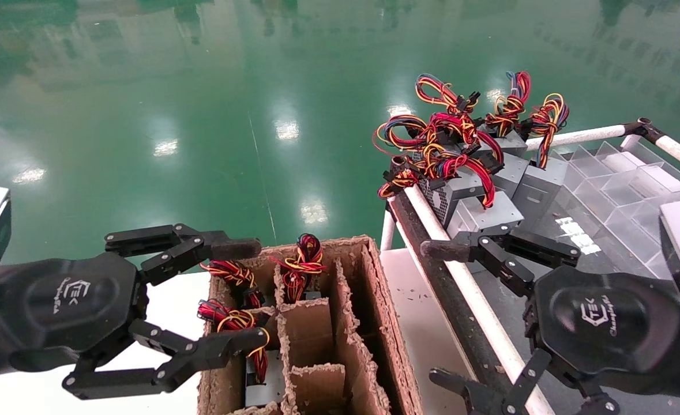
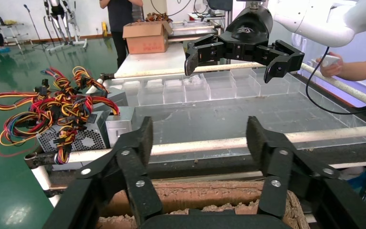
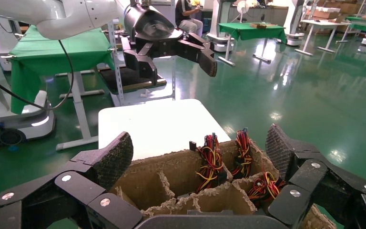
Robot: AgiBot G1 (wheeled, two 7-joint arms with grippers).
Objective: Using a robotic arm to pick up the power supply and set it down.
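Beyond the right claw [image 1: 452,314], whose fingers are spread and hold nothing, the nearest power supply [image 1: 489,212] lies on the tray [image 1: 582,242], its wires trailing toward the floor, among other grey boxes. Beside the cardboard box [image 1: 374,323], the left claw [image 1: 224,300] hangs spread too.
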